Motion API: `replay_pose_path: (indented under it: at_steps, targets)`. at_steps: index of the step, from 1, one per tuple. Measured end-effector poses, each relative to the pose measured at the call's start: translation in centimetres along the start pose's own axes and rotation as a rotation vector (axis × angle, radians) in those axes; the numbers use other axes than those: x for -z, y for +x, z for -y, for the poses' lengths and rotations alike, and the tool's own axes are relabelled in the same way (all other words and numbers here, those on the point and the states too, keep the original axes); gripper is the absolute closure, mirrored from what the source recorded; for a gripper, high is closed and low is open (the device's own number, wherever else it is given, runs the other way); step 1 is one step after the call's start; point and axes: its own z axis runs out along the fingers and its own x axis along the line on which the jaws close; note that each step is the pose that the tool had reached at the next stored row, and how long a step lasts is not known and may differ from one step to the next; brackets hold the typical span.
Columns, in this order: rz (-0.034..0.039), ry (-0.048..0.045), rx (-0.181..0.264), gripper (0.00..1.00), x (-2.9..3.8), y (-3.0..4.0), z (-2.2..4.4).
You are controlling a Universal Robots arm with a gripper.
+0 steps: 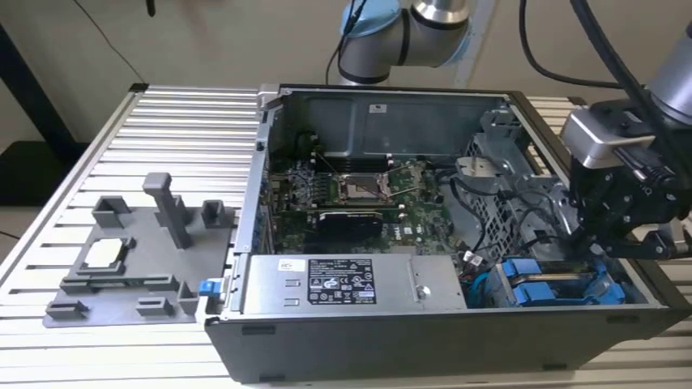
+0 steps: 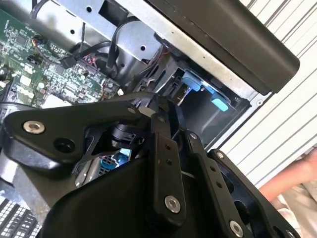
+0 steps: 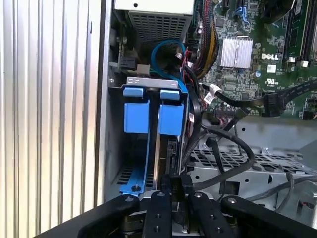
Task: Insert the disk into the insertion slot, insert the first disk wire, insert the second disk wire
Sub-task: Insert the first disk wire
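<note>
The disk [image 3: 171, 118] is already sitting in the insertion slot [image 3: 148, 81]. Its blue carrier end points toward the power-supply box [image 3: 156, 22], and it's right beside the other blue-fronted drive [image 3: 136, 111] in the same grey cage.

The end effector [image 3: 181, 192] hangs at the disk's opposite end. In the first wrist view its fingers [image 3: 158, 213] look pinched together on a small black plug [image 3: 181, 184] that's up against the drive's edge. Can't tell if the plug is actually seated, though.

A blue cable [image 3: 166, 47] loops between the cage and the power-supply box.

In the exterior view the end effector [image 1: 592, 243] is over the cage corner of the open computer case [image 1: 324, 340], on the exterior view's right. A grey plastic fixture [image 1: 130, 267] lies on the ribbed surface [image 1: 184, 121], well apart on the exterior view's left.
</note>
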Motion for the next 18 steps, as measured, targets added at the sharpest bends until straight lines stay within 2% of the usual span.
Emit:
replay_pose_path:
  at_steps: [3,18]
  targets:
    - [-0.0033,0.0071,-0.015,0.81,-0.27,-0.01,0.00]
    - [-0.0046,0.0077,-0.034,0.81,-0.77,0.01,0.08]
